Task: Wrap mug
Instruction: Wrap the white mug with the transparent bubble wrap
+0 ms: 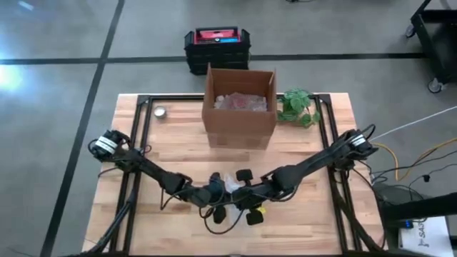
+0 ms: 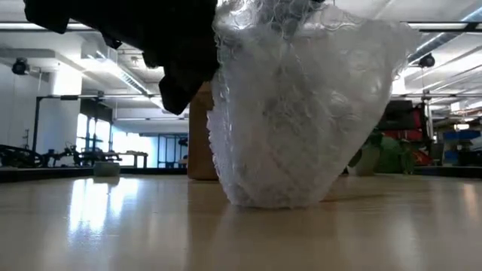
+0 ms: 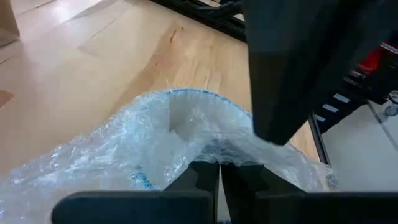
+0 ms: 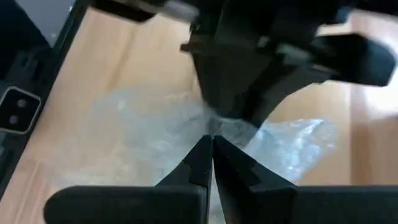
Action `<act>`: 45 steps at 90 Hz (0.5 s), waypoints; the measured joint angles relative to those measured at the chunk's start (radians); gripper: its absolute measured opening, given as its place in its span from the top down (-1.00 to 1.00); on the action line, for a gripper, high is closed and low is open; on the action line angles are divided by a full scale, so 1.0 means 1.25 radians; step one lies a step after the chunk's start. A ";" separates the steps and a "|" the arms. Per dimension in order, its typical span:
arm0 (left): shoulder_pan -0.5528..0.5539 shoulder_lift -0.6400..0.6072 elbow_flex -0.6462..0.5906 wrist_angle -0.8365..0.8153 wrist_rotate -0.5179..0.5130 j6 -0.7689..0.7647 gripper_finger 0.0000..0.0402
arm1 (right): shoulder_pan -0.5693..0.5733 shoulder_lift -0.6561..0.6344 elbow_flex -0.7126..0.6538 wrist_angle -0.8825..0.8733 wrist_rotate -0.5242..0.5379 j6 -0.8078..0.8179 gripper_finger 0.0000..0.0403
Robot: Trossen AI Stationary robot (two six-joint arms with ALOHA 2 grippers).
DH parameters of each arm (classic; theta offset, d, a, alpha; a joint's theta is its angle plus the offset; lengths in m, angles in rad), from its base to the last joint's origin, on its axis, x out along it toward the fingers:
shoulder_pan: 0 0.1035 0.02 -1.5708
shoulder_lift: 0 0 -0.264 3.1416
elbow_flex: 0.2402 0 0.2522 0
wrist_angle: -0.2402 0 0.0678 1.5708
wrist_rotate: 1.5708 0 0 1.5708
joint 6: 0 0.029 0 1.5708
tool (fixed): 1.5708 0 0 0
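Observation:
The mug stands inside a bundle of clear bubble wrap (image 2: 294, 113) whose bottom rests on the wooden table near its front edge (image 1: 232, 185). In the left wrist view the mug's pale rim with a blue edge (image 3: 193, 94) shows through the wrap. Both grippers meet over the bundle: my left gripper (image 3: 219, 177) comes from the table's left and my right gripper (image 4: 211, 149) from the right. Each is shut on the wrap gathered above the mug, and they face each other closely. My left gripper pinches the gathered bubble wrap (image 3: 214, 149) above the mug between its two fingers, slanting down from the table's left. The wrap hangs below the fingers around the mug, and the bundle's bottom stays on the table. My right gripper pinches the bunched wrap (image 4: 214, 127) at the top of the bundle between its two fingers, slanting down from the table's right. It holds right beside the left gripper's fingers. One layer or several, I cannot tell.
An open cardboard box (image 1: 240, 106) with clear wrap inside stands at the table's far middle. A green plant (image 1: 298, 107) is to its right and a small round object (image 1: 161, 112) at the far left. A black and red case (image 1: 217, 48) sits on the floor beyond.

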 joint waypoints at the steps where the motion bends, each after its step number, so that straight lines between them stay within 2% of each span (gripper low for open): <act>1: 0.000 0.000 0.000 0.001 0.000 0.000 1.00 | 0.000 0.003 -0.001 0.001 0.000 0.000 1.00; 45: -0.003 -0.029 -0.005 -0.012 0.021 -0.009 1.00 | -0.013 0.084 -0.035 0.012 -0.008 0.013 1.00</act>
